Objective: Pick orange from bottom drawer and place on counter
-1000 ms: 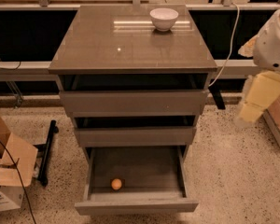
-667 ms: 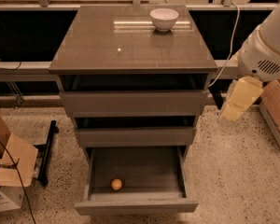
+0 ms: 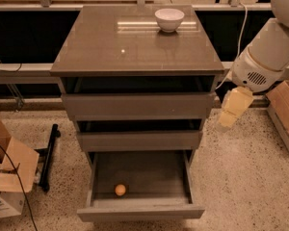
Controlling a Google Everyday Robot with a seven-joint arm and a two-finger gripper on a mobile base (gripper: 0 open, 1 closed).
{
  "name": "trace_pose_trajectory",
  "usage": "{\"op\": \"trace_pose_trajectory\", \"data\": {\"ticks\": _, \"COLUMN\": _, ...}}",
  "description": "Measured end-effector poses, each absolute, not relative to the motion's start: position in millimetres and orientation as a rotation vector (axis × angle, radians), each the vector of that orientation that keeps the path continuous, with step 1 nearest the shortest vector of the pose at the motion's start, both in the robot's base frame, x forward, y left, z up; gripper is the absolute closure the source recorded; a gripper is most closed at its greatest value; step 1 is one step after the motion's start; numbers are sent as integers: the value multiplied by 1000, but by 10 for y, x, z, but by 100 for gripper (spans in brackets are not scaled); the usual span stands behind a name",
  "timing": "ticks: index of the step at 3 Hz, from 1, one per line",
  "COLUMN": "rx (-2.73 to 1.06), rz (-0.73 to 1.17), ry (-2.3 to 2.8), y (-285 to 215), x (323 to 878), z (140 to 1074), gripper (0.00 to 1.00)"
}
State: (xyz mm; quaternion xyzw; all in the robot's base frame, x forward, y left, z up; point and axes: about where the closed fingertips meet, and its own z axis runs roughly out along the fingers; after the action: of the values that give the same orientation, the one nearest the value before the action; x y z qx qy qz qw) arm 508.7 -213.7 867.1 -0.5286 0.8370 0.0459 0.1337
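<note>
Cream fingers (image 3: 229, 115) — open or closed unclear — above-right of orange (image 3: 120, 190)

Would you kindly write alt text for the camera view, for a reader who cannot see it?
A small round orange lies front-left in the open, deep bottom drawer of a grey-brown cabinet. The robot's cream gripper hangs right of the cabinet, about level with its top drawer. A round white bowl sits on the glossy grey-brown counter.

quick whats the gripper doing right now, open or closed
gripper: cannot be told, open or closed; it hangs right of the top drawer, well apart from the orange in the open bottom drawer.
</note>
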Motion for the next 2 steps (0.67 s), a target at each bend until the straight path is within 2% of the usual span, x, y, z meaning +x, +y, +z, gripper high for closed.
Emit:
{"op": "trace_pose_trajectory", "data": {"ticks": 1, "rx": -1435, "rz": 140, "ry": 2462, "y": -2164, "x": 5081, "z": 8598, "gripper": 0}}
{"op": "trace_pose_trajectory", "data": {"ticks": 2, "rx": -1292, "rz": 258, "ry": 2486, "y": -2066, "x": 5184, "z": 8228, "gripper": 0}}
